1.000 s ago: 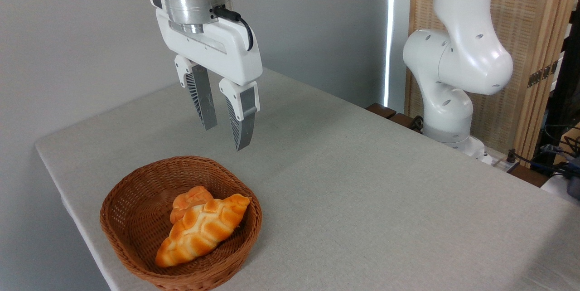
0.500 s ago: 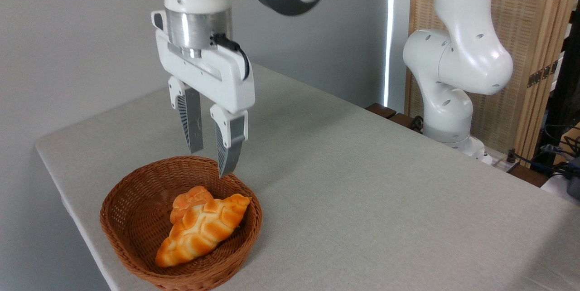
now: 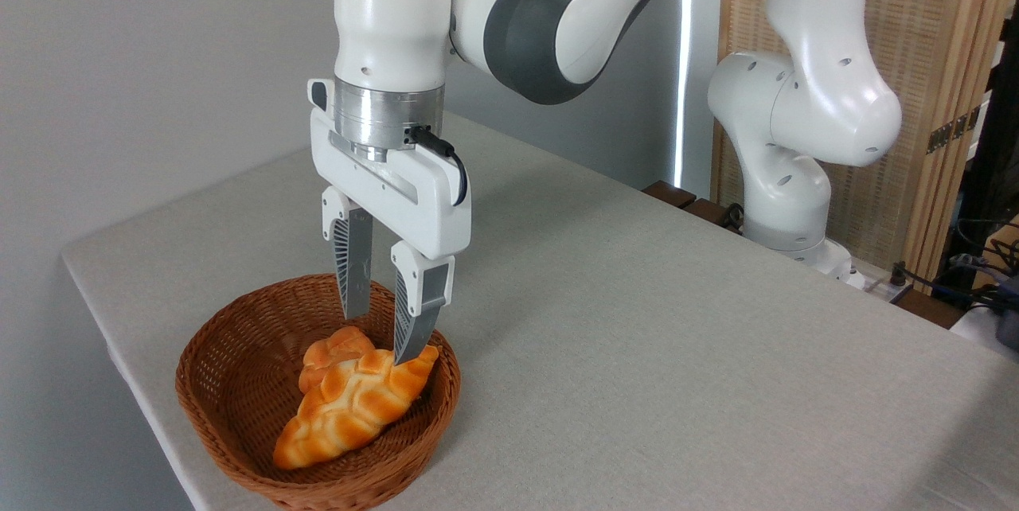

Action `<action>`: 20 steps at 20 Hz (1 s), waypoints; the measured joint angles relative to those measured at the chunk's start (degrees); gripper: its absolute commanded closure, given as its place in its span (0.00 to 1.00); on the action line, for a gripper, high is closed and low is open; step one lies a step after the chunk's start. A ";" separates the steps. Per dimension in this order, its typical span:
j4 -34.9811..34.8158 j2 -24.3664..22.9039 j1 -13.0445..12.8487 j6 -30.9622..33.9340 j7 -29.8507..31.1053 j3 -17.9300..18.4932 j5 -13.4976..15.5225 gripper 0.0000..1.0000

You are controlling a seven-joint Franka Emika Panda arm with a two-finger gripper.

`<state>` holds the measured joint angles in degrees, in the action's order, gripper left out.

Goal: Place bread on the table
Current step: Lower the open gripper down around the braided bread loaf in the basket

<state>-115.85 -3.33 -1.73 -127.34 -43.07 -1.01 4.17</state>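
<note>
You are lowering the gripper, jaws parted and empty, onto the bread in the basket; straddle its upper end before squeezing.

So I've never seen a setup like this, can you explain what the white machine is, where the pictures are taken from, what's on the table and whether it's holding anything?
The white machine is a robot arm. Its base stands at the table's far right edge. At its end is a gripper, a two-fingered clamp. The pictures are taken by a fixed camera looking across the table from the near side.

On the cloth-covered table sits a brown wicker basket. In it lie a long braided bread and a small bun partly behind it.

The gripper holds nothing. Its fingers are open and lowered into the basket, their tips around the bread's upper end. I cannot tell whether they touch it.
</note>
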 measured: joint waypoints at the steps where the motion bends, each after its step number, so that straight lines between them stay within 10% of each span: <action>1: -0.11 -0.01 0.00 0.00 -1.38 0.00 0.00 0.00; 20: -3.33 0.70 -0.14 -2.56 -6.16 -0.03 0.00 0.00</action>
<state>-119.18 -2.62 -1.86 -129.91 -49.23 -1.04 4.17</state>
